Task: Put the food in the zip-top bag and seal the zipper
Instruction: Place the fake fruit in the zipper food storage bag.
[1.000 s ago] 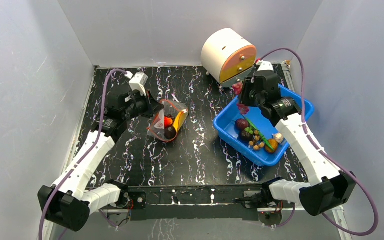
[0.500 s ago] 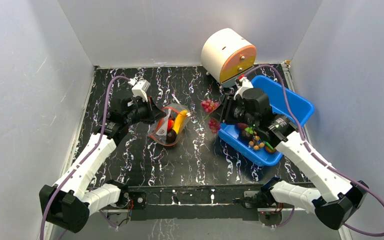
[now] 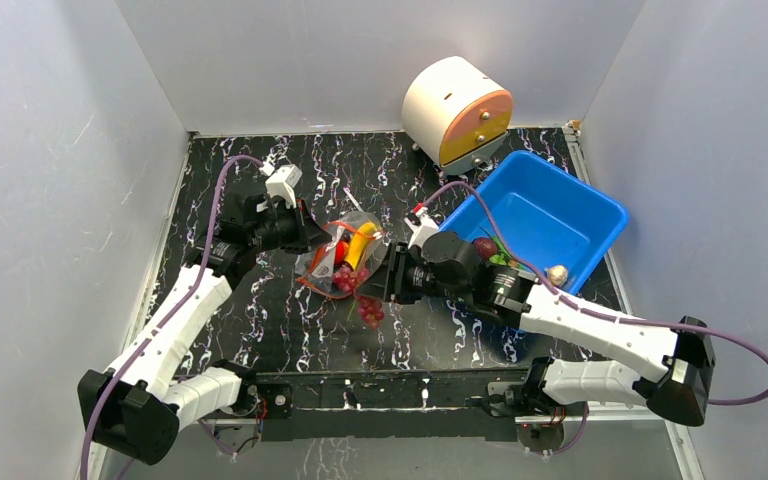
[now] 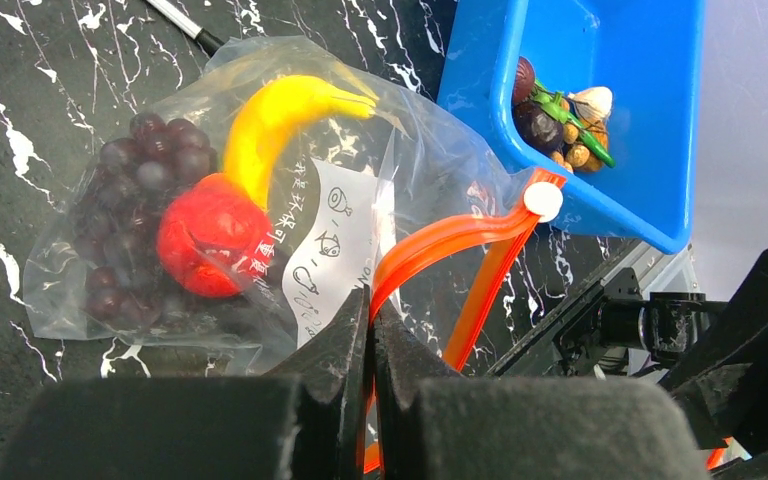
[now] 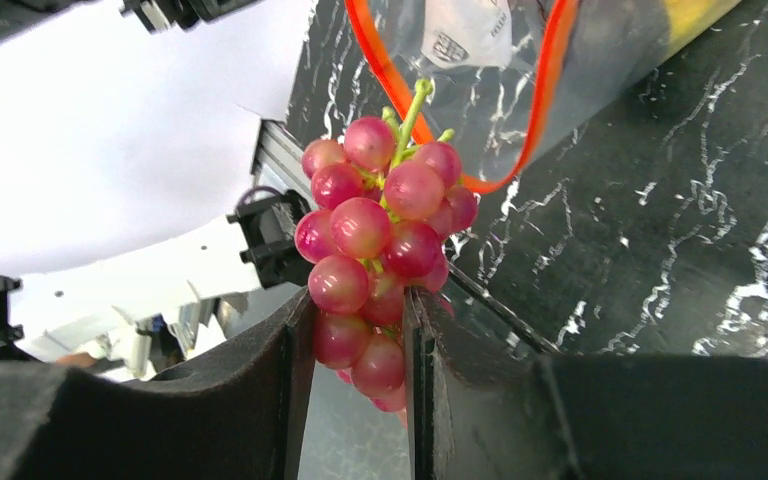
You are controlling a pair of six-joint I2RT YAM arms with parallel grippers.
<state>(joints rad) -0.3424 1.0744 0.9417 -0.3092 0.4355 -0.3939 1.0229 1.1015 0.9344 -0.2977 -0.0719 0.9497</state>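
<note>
The clear zip-top bag (image 3: pixel 345 252) lies left of centre, holding dark grapes (image 4: pixel 125 225), a red round fruit (image 4: pixel 210 235) and a yellow banana (image 4: pixel 280 115). Its white label (image 4: pixel 332 250) faces up. My left gripper (image 4: pixel 372 300) is shut on the red-orange zipper strip (image 4: pixel 460 240) and holds the bag's mouth open; it also shows in the top view (image 3: pixel 305 235). My right gripper (image 5: pixel 358 330) is shut on a pink-red grape bunch (image 5: pixel 380 230) right at the bag's mouth (image 5: pixel 545 100). The bunch also shows in the top view (image 3: pixel 348 280).
A blue bin (image 3: pixel 550 215) stands at the right with several small foods (image 3: pixel 490 250) in its near corner. A white and orange drum-shaped thing (image 3: pixel 457 110) stands at the back. A thin white pen with a black end (image 4: pixel 185 25) lies beyond the bag.
My right arm has swung from over the blue bin leftward and down, carrying the grape bunch to the bag's mouth. My left gripper still holds the zipper strip, shifted slightly.
</note>
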